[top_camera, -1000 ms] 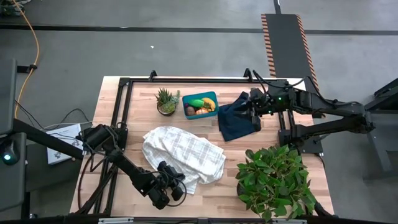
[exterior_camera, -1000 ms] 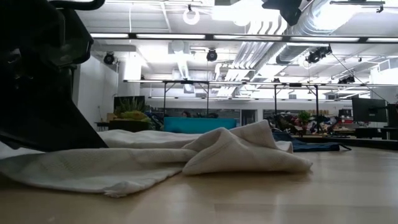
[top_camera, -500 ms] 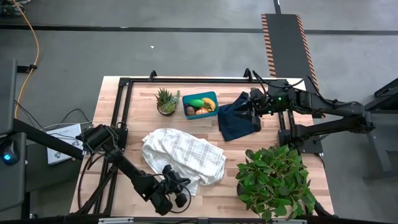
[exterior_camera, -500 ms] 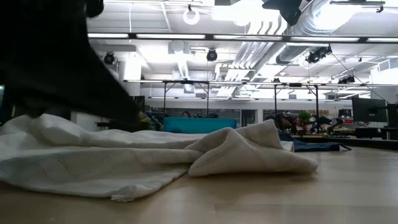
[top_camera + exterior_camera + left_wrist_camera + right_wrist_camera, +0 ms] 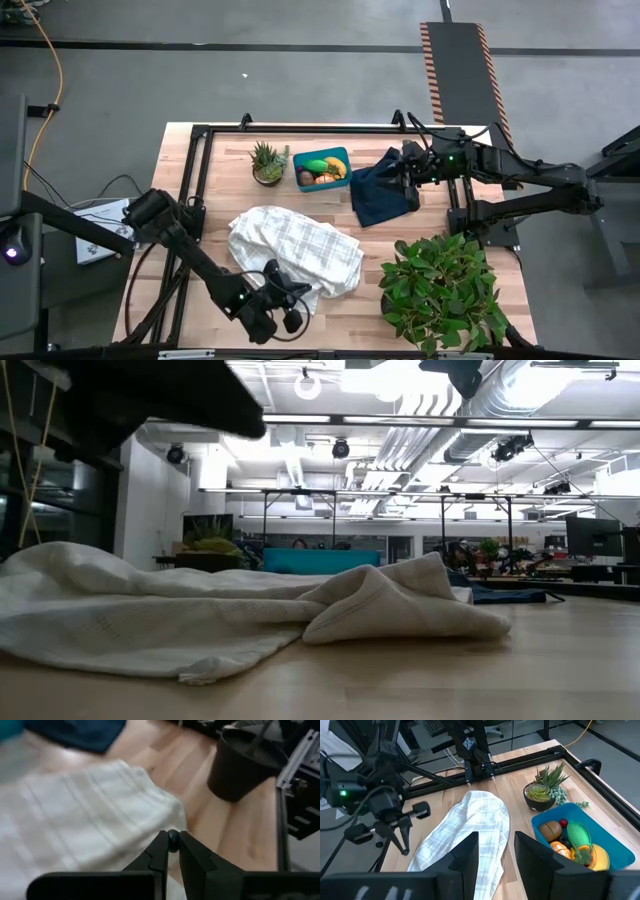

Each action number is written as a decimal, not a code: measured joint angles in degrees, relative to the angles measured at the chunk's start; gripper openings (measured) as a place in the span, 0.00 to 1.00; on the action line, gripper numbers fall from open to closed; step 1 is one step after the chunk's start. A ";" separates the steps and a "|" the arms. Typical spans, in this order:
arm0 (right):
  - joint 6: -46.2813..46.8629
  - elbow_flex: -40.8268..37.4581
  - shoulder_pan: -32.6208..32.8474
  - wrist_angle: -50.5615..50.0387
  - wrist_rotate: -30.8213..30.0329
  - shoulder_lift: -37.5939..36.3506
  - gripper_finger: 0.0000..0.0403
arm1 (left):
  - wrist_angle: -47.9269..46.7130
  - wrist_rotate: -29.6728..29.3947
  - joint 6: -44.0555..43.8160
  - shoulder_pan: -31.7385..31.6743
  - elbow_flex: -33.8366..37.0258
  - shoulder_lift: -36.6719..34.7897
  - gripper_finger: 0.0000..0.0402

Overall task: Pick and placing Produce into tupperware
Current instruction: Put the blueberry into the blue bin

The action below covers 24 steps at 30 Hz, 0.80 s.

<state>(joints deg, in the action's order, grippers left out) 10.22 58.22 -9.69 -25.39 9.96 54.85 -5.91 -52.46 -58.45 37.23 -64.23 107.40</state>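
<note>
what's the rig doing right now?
The other produce already sits in the teal tupperware at the far side of the table, beside the small potted plant. The left gripper, fingers closed, is at the near edge of the white checked towel. The right gripper, fingers open, hovers by the dark navy cloth. The left holds a small dark round piece of produce; the right holds none.

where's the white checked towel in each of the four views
High view: the white towel lies mid-table, with the left gripper at its near edge.
Low view: it fills the foreground, crumpled.
Left wrist view: it spreads across the wood ahead of the gripper.
Right wrist view: it lies on the table beyond the right gripper.
Shared landmark: the teal tupperware, behind the towel.
</note>
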 joint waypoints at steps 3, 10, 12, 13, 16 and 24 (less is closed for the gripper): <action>-0.02 0.00 0.00 0.00 0.02 0.00 0.29 | -2.55 0.00 3.58 -1.43 0.00 -3.37 0.06; -0.05 0.00 0.06 0.00 0.82 -0.07 0.29 | -7.23 0.94 13.22 -6.18 0.00 -11.36 0.06; -0.02 0.00 0.52 0.00 0.83 -0.16 0.29 | -7.98 1.60 15.72 -7.85 -0.07 -13.61 0.06; -0.05 0.00 0.81 0.08 0.82 -0.22 0.29 | -9.31 1.88 16.99 -8.47 -0.01 -14.88 0.06; 0.04 0.00 1.79 0.33 0.87 -0.26 0.29 | -10.71 3.36 20.59 -10.91 -0.07 -18.12 0.06; 1.36 0.00 4.36 2.04 0.90 -0.23 0.29 | -15.44 7.55 29.76 -17.29 -0.05 -26.15 0.06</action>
<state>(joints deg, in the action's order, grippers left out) 11.58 58.22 -5.33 -23.35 10.85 54.62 -21.35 -44.92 -28.69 19.94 -64.28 81.25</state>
